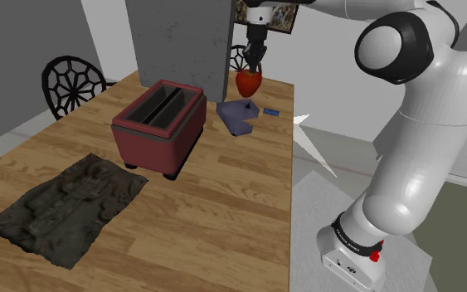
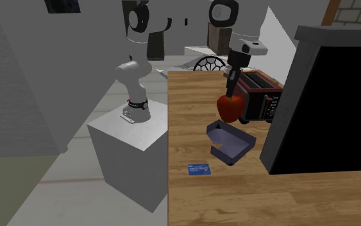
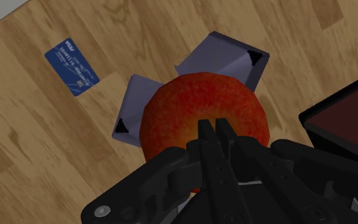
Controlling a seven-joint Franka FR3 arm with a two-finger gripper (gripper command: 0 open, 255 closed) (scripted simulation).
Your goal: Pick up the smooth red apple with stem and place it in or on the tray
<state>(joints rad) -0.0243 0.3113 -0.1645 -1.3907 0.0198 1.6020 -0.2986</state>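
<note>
A red apple (image 1: 250, 82) (image 2: 230, 107) (image 3: 203, 108) hangs in the air under my gripper (image 1: 255, 66) (image 2: 230, 90) (image 3: 214, 124), which is shut on its top where the stem is. The fingers meet over the fruit in the wrist view, hiding the stem. Directly beneath lies a small blue-grey tray (image 1: 238, 116) (image 2: 233, 144) (image 3: 231, 57) with folded, angular walls on the wooden table. The apple is above the tray and not touching it.
A dark red box with two slots (image 1: 158, 128) (image 2: 259, 96) stands beside the tray. A tall grey block (image 1: 182, 41) rises just behind. A blue card (image 1: 271, 112) (image 2: 199, 169) (image 3: 72, 68) lies near the table edge. A dark crumpled cloth (image 1: 65, 203) covers the near corner.
</note>
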